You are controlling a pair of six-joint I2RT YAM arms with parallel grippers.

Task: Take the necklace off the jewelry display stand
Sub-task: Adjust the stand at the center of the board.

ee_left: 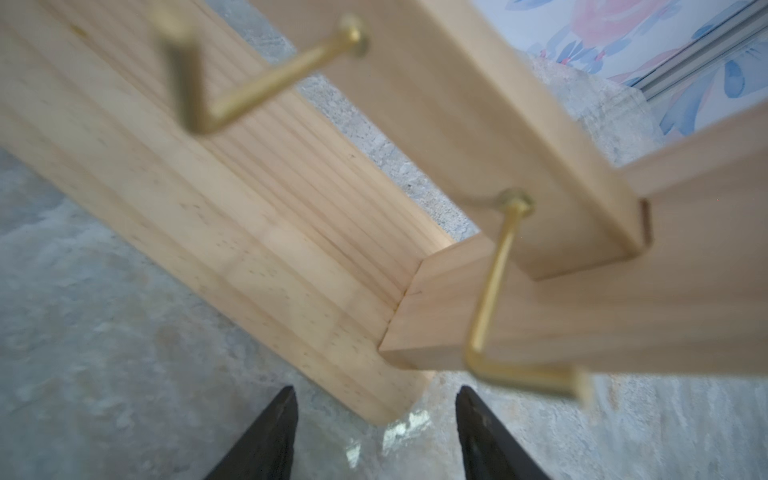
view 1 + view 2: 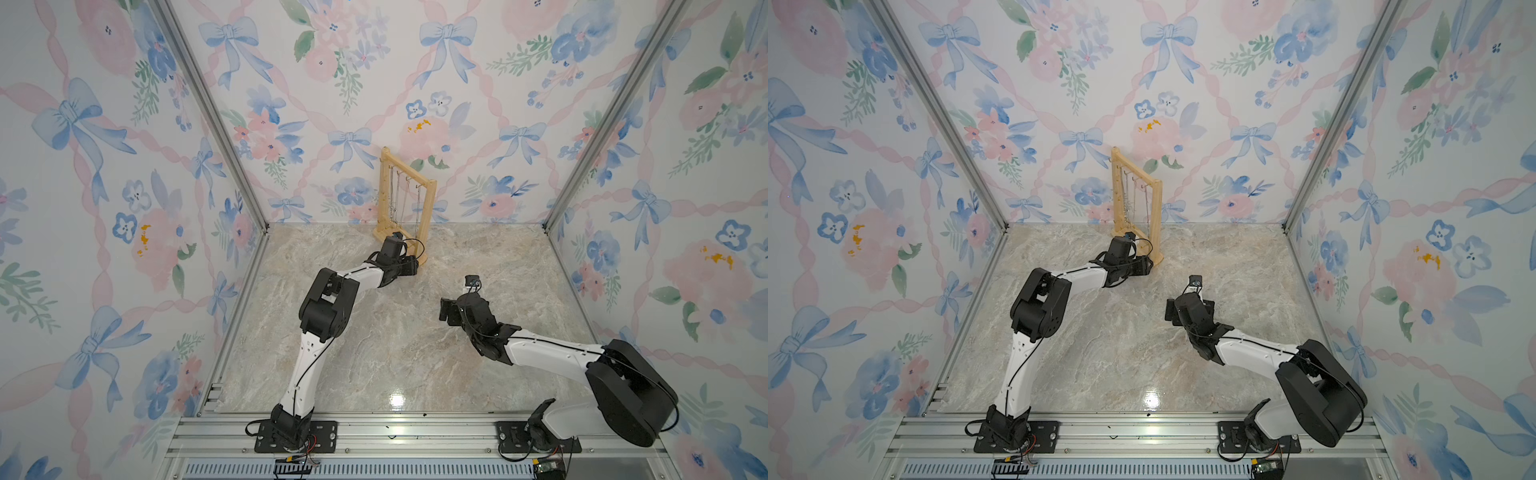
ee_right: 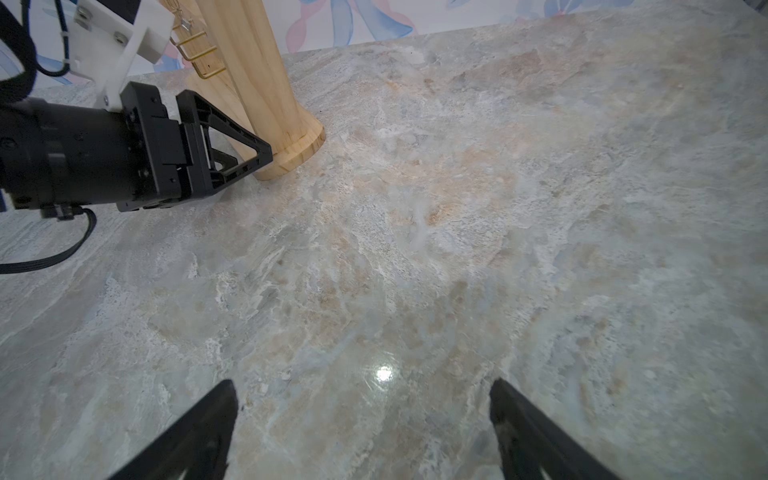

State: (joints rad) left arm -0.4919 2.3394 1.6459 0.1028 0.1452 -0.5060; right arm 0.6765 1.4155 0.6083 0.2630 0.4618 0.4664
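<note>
The jewelry display stand (image 2: 431, 216) (image 2: 1157, 216), a light pine frame, stands at the back of the table near the wall. The necklace (image 2: 402, 199) (image 2: 1133, 199) hangs as thin silver chain from the top bar's hooks. My left gripper (image 2: 415, 266) (image 2: 1148, 266) (image 1: 376, 390) (image 3: 255, 160) lies low at the near end of the stand's base (image 1: 249, 232). Its jaws are open, and the base's rounded corner sits just between the tips, untouched. Brass hooks (image 1: 490, 291) on the low rail show close up, bare. My right gripper (image 2: 445, 311) (image 2: 1170, 309) (image 3: 363, 384) hovers open over bare tabletop, nothing in it.
The floral back wall (image 2: 478, 124) rises right behind the stand. Aluminium corner posts (image 2: 216, 124) (image 2: 615, 124) frame the marble-patterned tabletop (image 2: 395, 353). The left arm's cable (image 3: 50, 257) loops in the air beside its wrist.
</note>
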